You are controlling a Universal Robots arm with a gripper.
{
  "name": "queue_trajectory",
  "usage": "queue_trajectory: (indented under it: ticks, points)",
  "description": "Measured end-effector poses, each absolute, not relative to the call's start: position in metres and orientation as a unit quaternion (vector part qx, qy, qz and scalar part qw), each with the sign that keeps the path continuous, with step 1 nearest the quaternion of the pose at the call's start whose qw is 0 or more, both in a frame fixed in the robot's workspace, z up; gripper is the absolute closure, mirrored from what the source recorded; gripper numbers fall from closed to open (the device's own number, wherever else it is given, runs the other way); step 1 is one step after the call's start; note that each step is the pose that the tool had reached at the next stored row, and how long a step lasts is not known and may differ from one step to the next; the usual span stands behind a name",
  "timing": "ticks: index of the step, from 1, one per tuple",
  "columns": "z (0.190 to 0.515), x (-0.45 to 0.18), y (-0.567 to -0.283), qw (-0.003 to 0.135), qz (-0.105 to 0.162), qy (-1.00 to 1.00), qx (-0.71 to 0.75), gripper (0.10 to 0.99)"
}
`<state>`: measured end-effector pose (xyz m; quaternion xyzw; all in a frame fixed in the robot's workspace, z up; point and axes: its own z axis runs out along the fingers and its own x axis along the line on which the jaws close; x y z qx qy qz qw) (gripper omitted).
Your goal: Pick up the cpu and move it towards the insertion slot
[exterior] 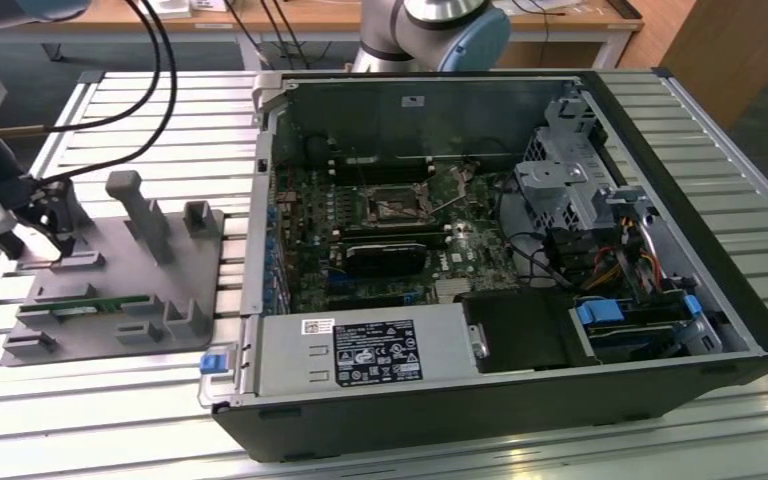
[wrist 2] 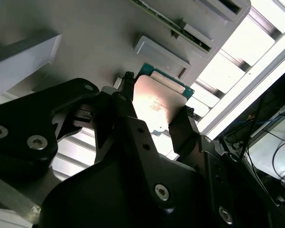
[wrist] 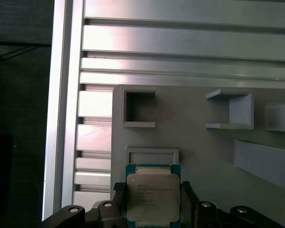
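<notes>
In both wrist views the cpu (wrist: pixel 153 195) (wrist 2: pixel 157 102), a flat square chip with a silvery top and a green rim, sits between my two black fingers (wrist: pixel 118 191). My gripper (wrist: pixel 153 190) (wrist 2: pixel 156 103) is shut on it, one finger against each of two opposite edges. In the exterior view my gripper (exterior: pixel 41 238) hangs over the far left corner of the grey fixture plate (exterior: pixel 104 330). The insertion slot (exterior: pixel 395 207), a dark square socket in a silvery frame, lies on the motherboard inside the open computer case, well off to the exterior view's right of my gripper.
The fixture plate carries upright grey posts (exterior: pixel 140 212) and a green memory stick (exterior: pixel 91 304). The open black computer case (exterior: pixel 704 250) holds a power supply (exterior: pixel 371 352), cables and a drive cage. Everything rests on a slatted aluminium table (exterior: pixel 157 110).
</notes>
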<state>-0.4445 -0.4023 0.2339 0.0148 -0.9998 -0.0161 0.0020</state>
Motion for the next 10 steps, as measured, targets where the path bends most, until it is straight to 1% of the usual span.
queue_trajectory:
  ticks: [10]
  points:
    - [0.2414,-0.4445,-0.402,0.002,-0.016,-1.0,0.015,0.545]
